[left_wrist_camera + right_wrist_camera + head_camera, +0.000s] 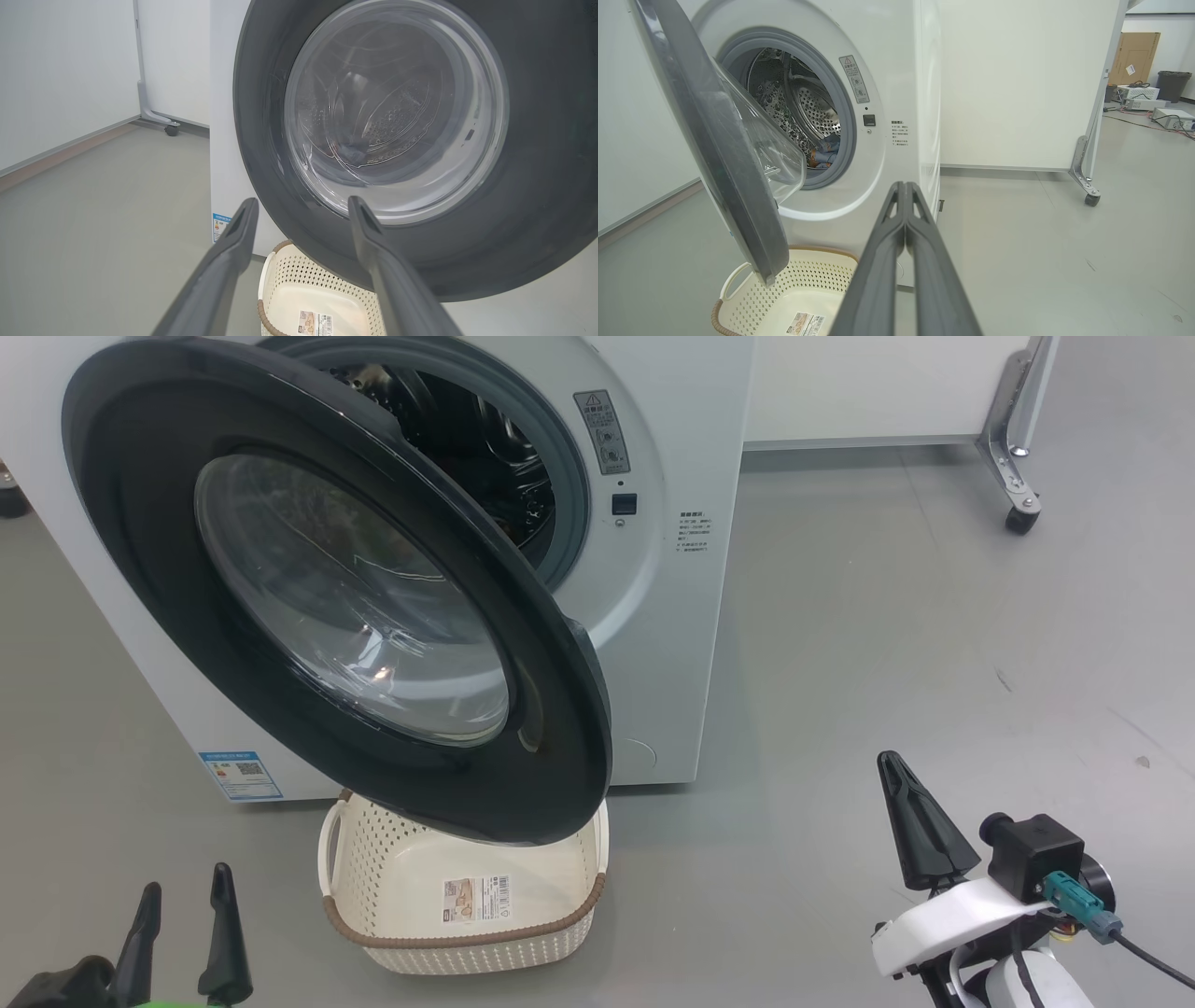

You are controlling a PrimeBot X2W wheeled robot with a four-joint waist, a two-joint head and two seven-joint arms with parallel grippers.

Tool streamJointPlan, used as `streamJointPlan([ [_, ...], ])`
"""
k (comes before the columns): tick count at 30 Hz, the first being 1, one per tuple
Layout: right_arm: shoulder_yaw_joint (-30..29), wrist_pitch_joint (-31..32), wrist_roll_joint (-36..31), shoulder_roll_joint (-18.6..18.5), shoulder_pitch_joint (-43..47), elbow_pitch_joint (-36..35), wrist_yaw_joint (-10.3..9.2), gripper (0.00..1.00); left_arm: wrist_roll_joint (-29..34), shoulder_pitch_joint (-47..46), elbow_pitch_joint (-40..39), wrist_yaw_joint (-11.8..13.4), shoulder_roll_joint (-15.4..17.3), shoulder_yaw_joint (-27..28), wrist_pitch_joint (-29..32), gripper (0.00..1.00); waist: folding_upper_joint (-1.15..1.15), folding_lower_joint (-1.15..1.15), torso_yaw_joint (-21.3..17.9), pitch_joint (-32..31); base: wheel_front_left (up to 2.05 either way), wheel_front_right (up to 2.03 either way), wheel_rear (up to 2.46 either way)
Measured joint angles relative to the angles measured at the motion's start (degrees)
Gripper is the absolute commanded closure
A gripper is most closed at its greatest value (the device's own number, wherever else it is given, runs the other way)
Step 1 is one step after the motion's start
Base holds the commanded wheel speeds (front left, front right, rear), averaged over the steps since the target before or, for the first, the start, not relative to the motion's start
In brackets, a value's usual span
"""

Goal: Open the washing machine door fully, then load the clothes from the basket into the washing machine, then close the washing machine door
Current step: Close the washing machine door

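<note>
Door standing partway open off washing machine, lower edge overhanging bare basket on floor; clothes inside drum. Left tool spread, gripping nothing, low before door. Right tool pinched together, gripping nothing, over open floor well right of machine.

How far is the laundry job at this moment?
Done: the basket is empty and the clothes lie in the drum. In hand: nothing; the left tool is open, the right tool shut, both clear of the washing machine door. Left: closing that door, which stands open.
</note>
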Motion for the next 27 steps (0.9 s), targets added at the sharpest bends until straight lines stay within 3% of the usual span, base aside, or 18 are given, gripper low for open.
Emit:
streamJointPlan([
  [7,0.6,0.0,0.4,0.3,-0.7,-1.6,0.0,1.0,0.5,0.9,-0.3,0.0,-0.4,0.5,0.0,0.0,0.0,0.0,0.1,0.0,0.0,0.0,0.0],
  [11,2.9,0.0,1.2,0.5,-6.3,-6.1,0.0,1.0,0.6,1.0,-0.4,0.0,-0.7,0.7,0.0,0.0,0.0,0.0,0.2,0.0,0.0,0.0,0.0],
  [19,11.8,0.0,2.4,0.6,-15.9,-12.2,0.0,1.0,1.8,0.9,-0.4,-0.2,-1.9,-1.8,0.0,0.0,0.0,0.0,1.8,0.1,0.0,0.0,0.0],
  [27,20.7,0.0,3.2,0.6,-16.5,-9.3,0.0,1.0,1.8,0.8,-0.6,-0.6,-2.5,-1.9,0.0,0.0,0.0,0.0,5.0,0.0,0.0,0.0,0.0],
])
